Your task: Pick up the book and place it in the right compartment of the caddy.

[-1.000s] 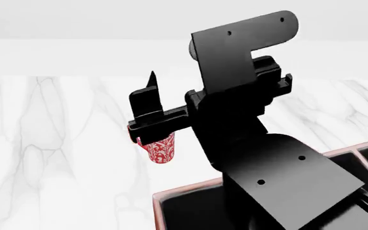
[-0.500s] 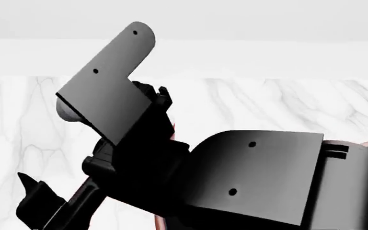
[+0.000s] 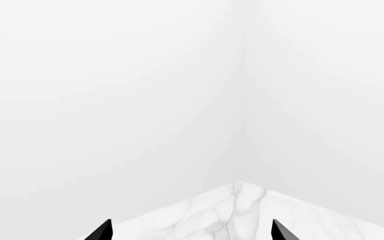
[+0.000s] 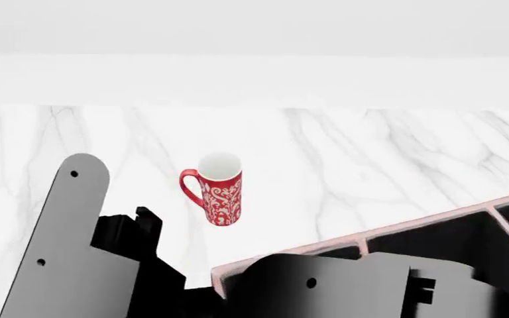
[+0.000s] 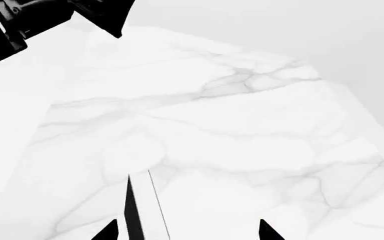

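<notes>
In the right wrist view a narrow black strip with a white band beside it stands on the marble; it looks like the book [image 5: 133, 210] seen edge-on. It sits between the tips of my right gripper [image 5: 186, 231], close to one fingertip, and the jaws are wide open around it without touching. The head view does not show the book. The caddy [image 4: 431, 220], reddish-brown with pale pink rims and a black inside, fills the head view's lower right, partly behind my arm. My left gripper [image 3: 192, 231] is open over bare marble, facing a table corner.
A red patterned mug [image 4: 219, 189] stands upright on the white marble table [image 4: 370, 152], left of the caddy. My right arm's grey plate [image 4: 60, 245] and link [image 4: 325, 288] cover the head view's bottom. Black left-arm parts [image 5: 38, 20] show in the right wrist view.
The arm that blocked the middle of the head view has swung down and to the left. The mug now shows in full, and the caddy's rim in part.
</notes>
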Available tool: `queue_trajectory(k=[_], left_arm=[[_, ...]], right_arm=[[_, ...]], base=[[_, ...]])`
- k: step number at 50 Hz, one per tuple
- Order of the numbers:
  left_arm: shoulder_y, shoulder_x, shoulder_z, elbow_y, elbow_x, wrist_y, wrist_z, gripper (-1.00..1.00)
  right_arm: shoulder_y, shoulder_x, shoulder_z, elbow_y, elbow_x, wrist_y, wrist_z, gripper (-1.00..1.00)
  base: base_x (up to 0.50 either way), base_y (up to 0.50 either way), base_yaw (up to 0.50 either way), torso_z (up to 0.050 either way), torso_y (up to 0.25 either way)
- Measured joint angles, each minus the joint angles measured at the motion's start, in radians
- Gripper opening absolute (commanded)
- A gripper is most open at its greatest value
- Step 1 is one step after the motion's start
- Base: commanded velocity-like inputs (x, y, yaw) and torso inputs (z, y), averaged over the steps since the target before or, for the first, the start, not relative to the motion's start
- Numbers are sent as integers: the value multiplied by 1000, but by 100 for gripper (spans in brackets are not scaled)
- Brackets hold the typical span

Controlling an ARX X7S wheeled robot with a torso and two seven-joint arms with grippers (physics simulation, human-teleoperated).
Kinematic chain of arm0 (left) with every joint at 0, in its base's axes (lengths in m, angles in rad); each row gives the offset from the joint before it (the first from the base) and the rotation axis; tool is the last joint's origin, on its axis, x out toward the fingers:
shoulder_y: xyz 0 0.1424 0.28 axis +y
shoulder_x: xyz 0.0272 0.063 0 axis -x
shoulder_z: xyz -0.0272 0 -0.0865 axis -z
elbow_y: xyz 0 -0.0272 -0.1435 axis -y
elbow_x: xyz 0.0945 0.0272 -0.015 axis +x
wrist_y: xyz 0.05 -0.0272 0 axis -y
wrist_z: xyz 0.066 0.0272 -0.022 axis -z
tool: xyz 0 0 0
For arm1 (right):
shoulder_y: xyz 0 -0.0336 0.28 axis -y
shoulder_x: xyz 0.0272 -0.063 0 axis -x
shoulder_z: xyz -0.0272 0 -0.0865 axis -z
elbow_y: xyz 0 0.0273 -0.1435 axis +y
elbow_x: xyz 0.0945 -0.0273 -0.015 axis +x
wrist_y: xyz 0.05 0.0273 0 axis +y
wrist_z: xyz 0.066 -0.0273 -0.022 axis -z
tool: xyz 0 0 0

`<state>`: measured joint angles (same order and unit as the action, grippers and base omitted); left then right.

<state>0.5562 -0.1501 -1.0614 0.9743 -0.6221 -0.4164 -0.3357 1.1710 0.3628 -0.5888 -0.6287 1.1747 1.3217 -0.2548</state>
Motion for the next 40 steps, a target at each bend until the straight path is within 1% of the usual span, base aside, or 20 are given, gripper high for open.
queue_trajectory(k=[10,19,29,40], left_arm=[[4,-4,3,0,-1,1,-4,100],[5,-11,9,3,0,-2,-12,100],[7,-14,17,3,3,-1,-16,100],[10,-13,27,-3,10,8,-15,100]], right_arm=[[-24,31,-98,5,-112,-74,-77,100],[-46,33,-179,41,-203,-136,-122,100],[-85,16,-271,113,-304,-226,-168,100],[-117,-26,-355,213,-390,-316,-216,100]], base=[[0,0,0,0,0],[0,0,0,0,0],[0,0,0,0,0],[0,0,0,0,0]])
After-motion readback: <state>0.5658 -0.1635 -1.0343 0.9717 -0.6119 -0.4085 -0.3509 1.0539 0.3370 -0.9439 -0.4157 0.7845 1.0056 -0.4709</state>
